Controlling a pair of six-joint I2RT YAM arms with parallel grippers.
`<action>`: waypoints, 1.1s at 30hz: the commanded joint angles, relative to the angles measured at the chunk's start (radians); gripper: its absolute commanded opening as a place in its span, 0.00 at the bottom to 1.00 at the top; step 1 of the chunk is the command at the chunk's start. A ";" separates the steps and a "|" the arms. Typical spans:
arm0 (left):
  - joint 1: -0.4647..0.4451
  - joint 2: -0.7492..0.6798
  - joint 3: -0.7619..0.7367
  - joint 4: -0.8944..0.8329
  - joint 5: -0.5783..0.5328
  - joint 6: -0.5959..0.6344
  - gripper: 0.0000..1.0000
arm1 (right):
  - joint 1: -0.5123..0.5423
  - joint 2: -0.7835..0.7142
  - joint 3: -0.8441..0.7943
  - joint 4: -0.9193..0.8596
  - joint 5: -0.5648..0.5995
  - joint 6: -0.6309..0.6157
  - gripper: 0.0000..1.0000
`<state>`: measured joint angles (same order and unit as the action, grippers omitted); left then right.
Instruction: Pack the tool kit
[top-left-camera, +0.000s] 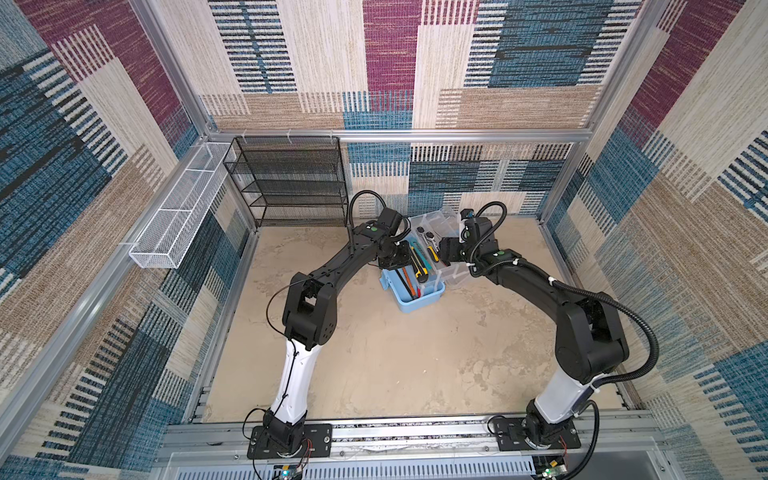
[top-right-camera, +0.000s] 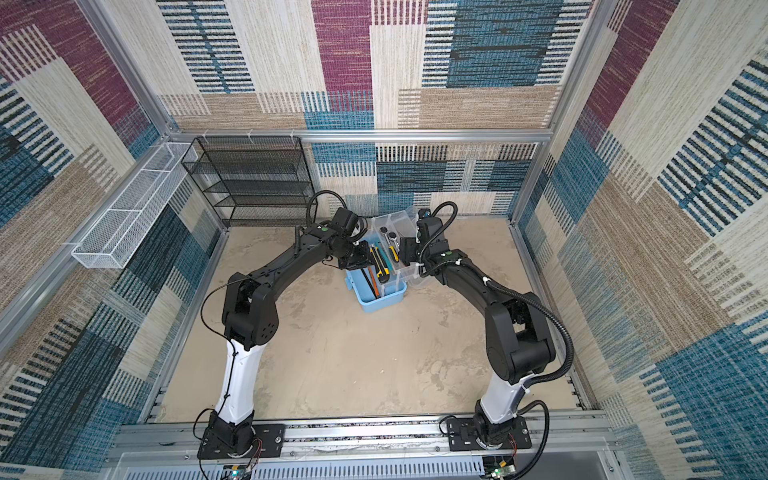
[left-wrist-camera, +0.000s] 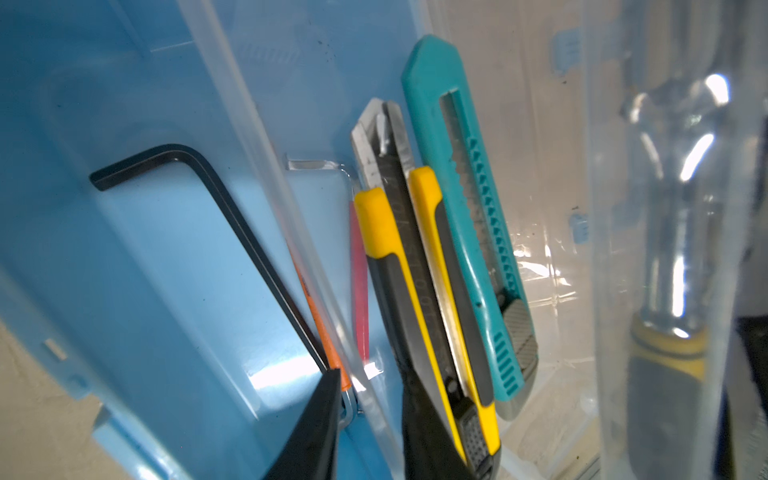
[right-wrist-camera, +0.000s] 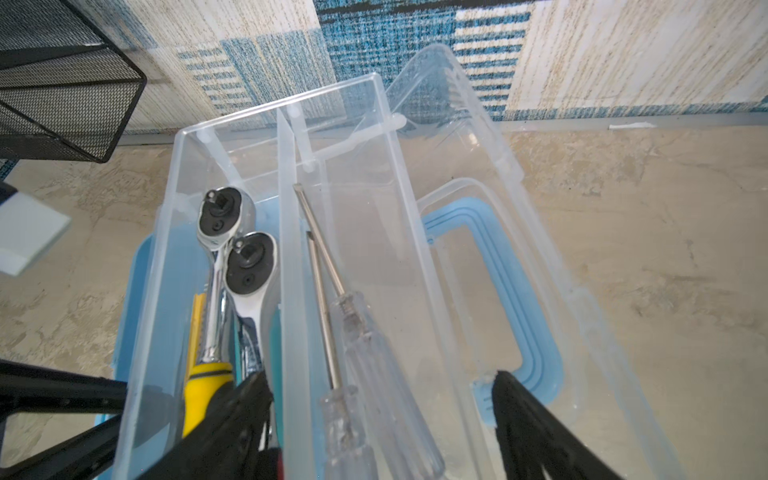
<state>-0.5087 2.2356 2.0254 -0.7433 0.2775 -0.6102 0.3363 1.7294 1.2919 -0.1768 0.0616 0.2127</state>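
now, case: back-centre of counter, lid open.
left fingers: narrow, astride tray wall; grip unclear.
right fingers: wide, astride tray edge.
room: open counter before case.

You've got a black mesh rack at the back wall, w/ a long white mesh basket just left of it. Sandy tabletop below.
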 joint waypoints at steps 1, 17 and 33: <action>0.001 0.011 0.005 -0.011 0.005 0.005 0.26 | 0.002 0.002 0.020 0.014 0.020 -0.006 0.87; 0.011 0.021 -0.016 -0.011 0.012 0.000 0.16 | 0.001 -0.025 0.060 -0.003 0.080 -0.032 0.94; 0.010 -0.067 -0.086 -0.010 0.009 0.033 0.34 | -0.240 -0.074 -0.114 0.167 -0.182 -0.137 1.00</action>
<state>-0.4976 2.2032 1.9644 -0.7483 0.2947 -0.6079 0.1314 1.6630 1.2037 -0.1009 -0.0082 0.1043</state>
